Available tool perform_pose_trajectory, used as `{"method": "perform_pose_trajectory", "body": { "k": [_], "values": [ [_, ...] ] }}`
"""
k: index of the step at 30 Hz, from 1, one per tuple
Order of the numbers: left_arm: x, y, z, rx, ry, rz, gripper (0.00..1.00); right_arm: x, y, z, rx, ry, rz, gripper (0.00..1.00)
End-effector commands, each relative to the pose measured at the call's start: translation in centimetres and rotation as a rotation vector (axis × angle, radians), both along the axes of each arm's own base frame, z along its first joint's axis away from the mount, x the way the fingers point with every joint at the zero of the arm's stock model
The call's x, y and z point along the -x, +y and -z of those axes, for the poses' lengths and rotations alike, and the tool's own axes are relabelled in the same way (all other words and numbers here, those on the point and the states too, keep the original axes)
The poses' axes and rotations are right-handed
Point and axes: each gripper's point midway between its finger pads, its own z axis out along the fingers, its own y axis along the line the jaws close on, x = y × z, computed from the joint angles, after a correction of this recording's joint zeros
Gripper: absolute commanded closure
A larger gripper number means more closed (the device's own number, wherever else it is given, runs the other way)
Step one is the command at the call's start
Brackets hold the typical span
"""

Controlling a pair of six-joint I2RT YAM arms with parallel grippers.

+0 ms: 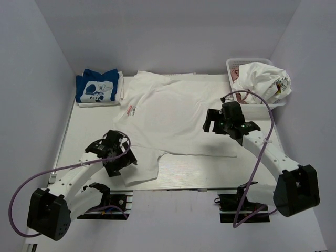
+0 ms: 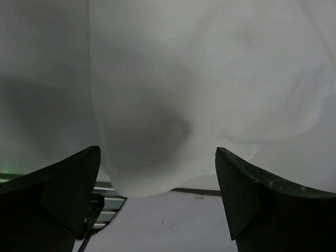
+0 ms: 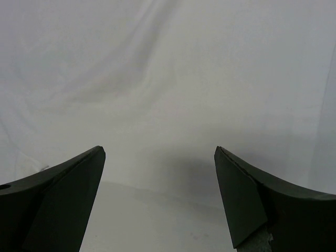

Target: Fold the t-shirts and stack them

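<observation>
A white t-shirt with a small red print (image 1: 173,118) lies spread flat across the middle of the table. A folded blue t-shirt with a white graphic (image 1: 97,87) lies on folded white cloth at the back left. My left gripper (image 1: 116,156) is open and empty over the shirt's near left sleeve (image 2: 157,131). My right gripper (image 1: 219,122) is open and empty over the shirt's right side (image 3: 168,94). More white t-shirts (image 1: 262,80) are bunched in the basket, with a bit of pink beside them.
The white lattice basket (image 1: 234,64) stands at the back right corner. The table's near edge (image 1: 199,188) runs just below the shirt's sleeve. Purple cables loop from both arms. White walls enclose the table on three sides.
</observation>
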Motion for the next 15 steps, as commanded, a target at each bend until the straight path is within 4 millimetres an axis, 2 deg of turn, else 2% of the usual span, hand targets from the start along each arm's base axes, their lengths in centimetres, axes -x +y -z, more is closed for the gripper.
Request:
{"method": "perform_pose_trajectory", "body": {
  "k": [1,4,5,6,7,9,10,11,12,13,14,15],
  "values": [
    [3.6,0.1,0.8,0.051,0.124,-0.111,0.00,-0.2,0.3,-2.6,-0.090,-0.112,0.039,0.10],
    [5.7,-0.5,2.7,0.102,0.212,-0.129,0.00,0.8,-0.3,-1.5,-0.099,-0.077,0.080,0.10],
    [5.5,-1.0,2.5,0.126,0.204,-0.122,0.00,0.9,-0.5,-1.3,-0.093,-0.071,0.083,0.10],
    [5.8,-1.1,3.2,0.133,0.224,-0.133,0.00,1.4,-0.6,-0.4,-0.083,-0.047,0.085,0.10],
    [5.9,-1.1,3.5,0.133,0.224,-0.133,0.02,1.7,-0.7,0.1,-0.081,-0.029,0.093,0.10],
    [6.6,-0.8,4.7,0.116,0.260,-0.137,0.15,2.0,-0.9,0.9,-0.100,-0.017,0.127,0.10],
    [6.0,-1.0,4.7,0.125,0.242,-0.135,0.31,2.8,-0.8,2.1,-0.110,0.014,0.121,0.10],
    [6.1,-1.0,5.1,0.121,0.249,-0.136,0.42,3.3,-0.6,2.6,-0.125,0.012,0.117,0.10],
    [6.0,-1.0,5.4,0.116,0.260,-0.137,0.50,3.6,-0.5,2.8,-0.149,0.020,0.125,0.10],
    [5.9,-1.1,5.5,0.115,0.263,-0.137,0.59,4.6,-0.7,3.8,-0.147,0.043,0.124,0.10],
    [5.6,-1.2,5.4,0.115,0.261,-0.137,0.81,5.2,-1.0,4.3,-0.137,0.070,0.132,0.10],
    [5.8,-1.3,5.4,0.118,0.272,-0.127,0.90,5.5,-1.4,4.3,-0.130,0.072,0.149,0.10]
  ]
}}
